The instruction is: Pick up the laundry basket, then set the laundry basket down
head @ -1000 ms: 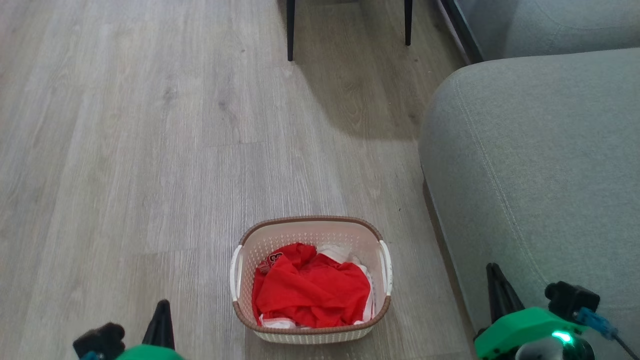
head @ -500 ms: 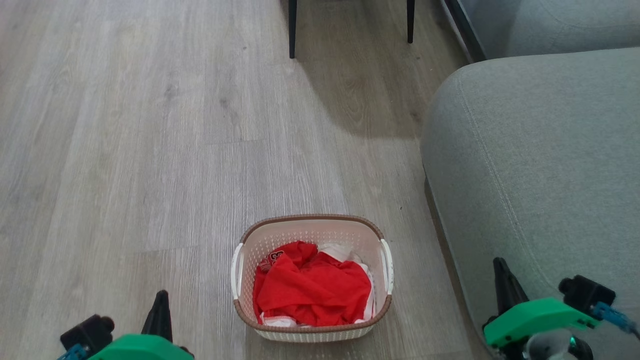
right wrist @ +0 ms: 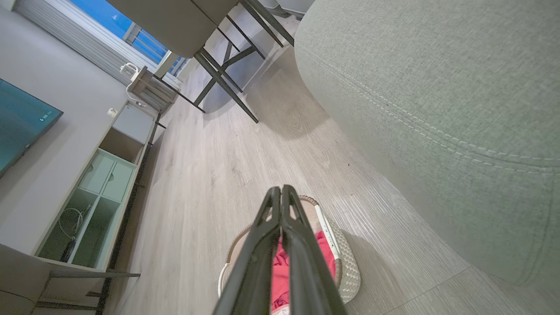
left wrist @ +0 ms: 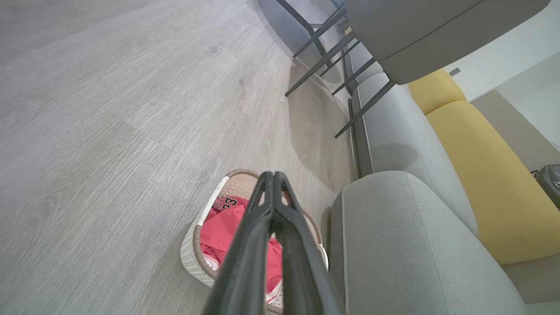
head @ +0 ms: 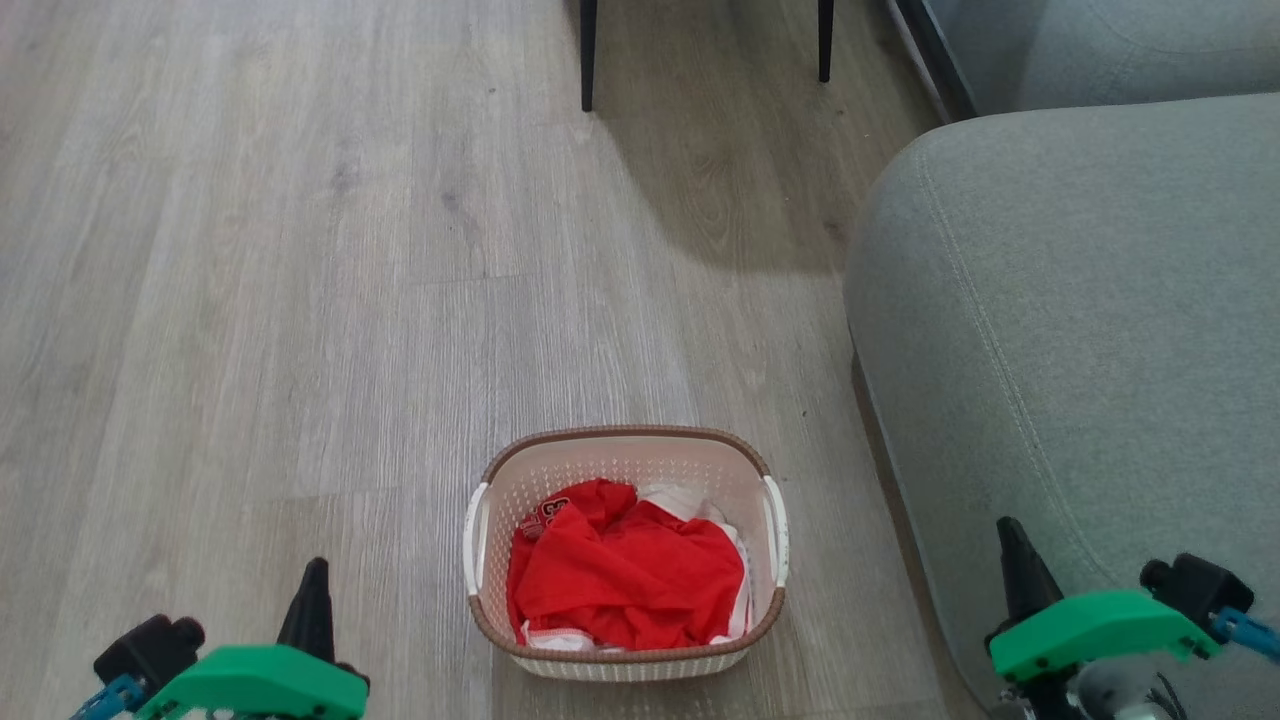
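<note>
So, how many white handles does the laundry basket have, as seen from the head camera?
2. The left handle is on the laundry basket side away from the grey sofa; the right handle is on the side nearest that sofa. None seems hidden.

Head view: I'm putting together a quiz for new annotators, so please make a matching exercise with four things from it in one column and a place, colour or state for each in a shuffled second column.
1. laundry basket
2. sofa
3. left gripper
4. chair legs

A. black, at the far end of the floor
B. lower left, shut, holding nothing
C. standing on the floor, red clothes inside
D. grey, on the robot's right

Pairs: 1-C, 2-D, 3-B, 4-A
</note>
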Motion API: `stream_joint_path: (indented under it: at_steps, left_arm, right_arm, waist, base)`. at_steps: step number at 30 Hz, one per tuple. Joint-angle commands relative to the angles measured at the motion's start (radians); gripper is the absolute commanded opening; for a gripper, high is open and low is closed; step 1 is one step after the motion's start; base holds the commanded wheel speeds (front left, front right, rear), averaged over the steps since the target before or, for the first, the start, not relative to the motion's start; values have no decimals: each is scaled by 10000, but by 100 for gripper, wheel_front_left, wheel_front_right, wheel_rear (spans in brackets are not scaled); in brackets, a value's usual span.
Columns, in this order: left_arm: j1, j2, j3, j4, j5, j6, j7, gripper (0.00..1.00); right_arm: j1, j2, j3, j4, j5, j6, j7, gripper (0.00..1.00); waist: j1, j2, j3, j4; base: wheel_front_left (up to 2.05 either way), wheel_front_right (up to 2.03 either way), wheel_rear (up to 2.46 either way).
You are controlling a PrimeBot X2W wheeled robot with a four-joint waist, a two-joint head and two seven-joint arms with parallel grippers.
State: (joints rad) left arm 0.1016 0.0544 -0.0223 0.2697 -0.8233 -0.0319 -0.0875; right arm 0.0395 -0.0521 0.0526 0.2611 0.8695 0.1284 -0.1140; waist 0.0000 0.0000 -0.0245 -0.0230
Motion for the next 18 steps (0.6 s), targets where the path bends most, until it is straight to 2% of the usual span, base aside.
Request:
stream_joint_path:
  at_steps: [1,18]
  left_arm:
    - [-536,-8,249,-301,-272,-86,55,0]
    - [-927,-17,530,-286,-2169,-312,546,0]
  right_arm:
    - [-616,-190,-24,-291,290,11,48,0]
    - [-821,-217,-325,-265,2159,14,517,0]
  waist:
    - [0,0,5,5]
    - [0,0,73,61]
  base:
    - [0,0,0]
    - [0,0,0]
